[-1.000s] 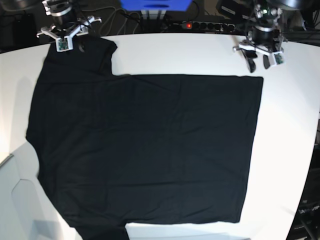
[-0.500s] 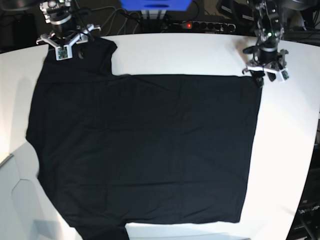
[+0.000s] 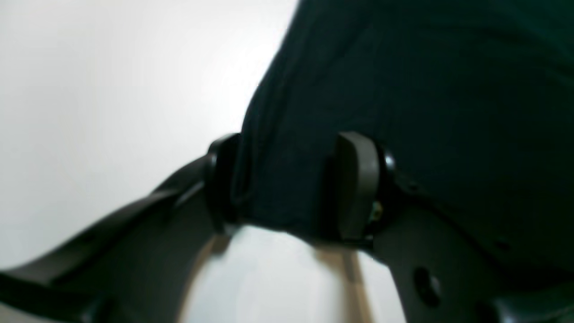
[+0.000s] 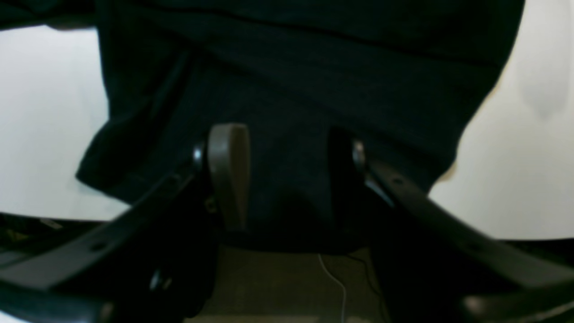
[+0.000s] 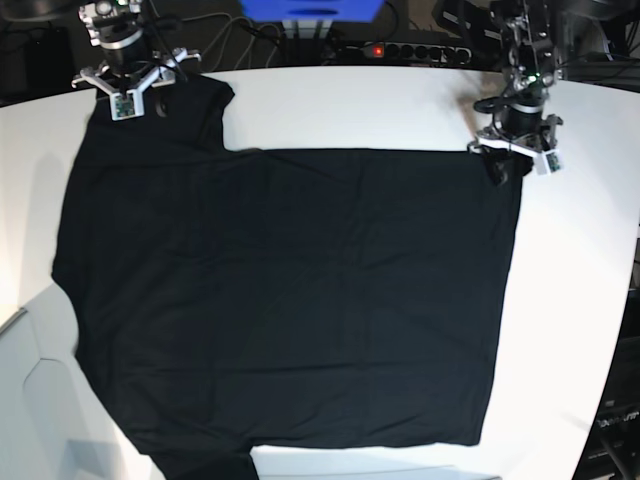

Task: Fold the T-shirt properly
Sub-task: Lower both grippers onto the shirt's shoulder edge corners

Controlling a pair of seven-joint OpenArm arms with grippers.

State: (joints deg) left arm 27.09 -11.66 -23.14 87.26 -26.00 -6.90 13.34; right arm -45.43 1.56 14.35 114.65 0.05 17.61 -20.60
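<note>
T-shirt (image 5: 290,290): black, spread flat on the white worktop (image 5: 400,105), covering most of it. No print or tag visible on the upturned side; cloth so dark that folds and seams are hard to make out in the base view.
T-shirt, cut off: near-left part runs out of the bottom of the base view.
Far-left sleeve (image 5: 195,105): lies at the far edge of the worktop, under the right arm.
Left pincer (image 3: 287,184): at the far-right corner of the T-shirt. Wrist view shows the jaws apart, one finger (image 3: 356,184) on the cloth, the other at the cloth's edge, with the corner of cloth lying between them. Not pressed together on it; released.
Left pincer, base view (image 5: 498,165): small and dark against the cloth, fingertips hard to separate from the shirt.
Right pincer (image 4: 287,179): at the far-left sleeve. Jaws stand apart with black cloth filling the gap between the fingers (image 4: 228,175); no clamping seen; released. Right-hand finger in this wrist view nearly lost against the dark cloth.
Right pincer, base view (image 5: 152,100): fingertips cannot be made out against the sleeve.
Focus: both wrist views blurred; cloth texture indistinct.
Background: power strip (image 5: 400,50) with a red light and cables beyond the far edge; blue object (image 5: 310,10) cut off by the top of the base view.
</note>
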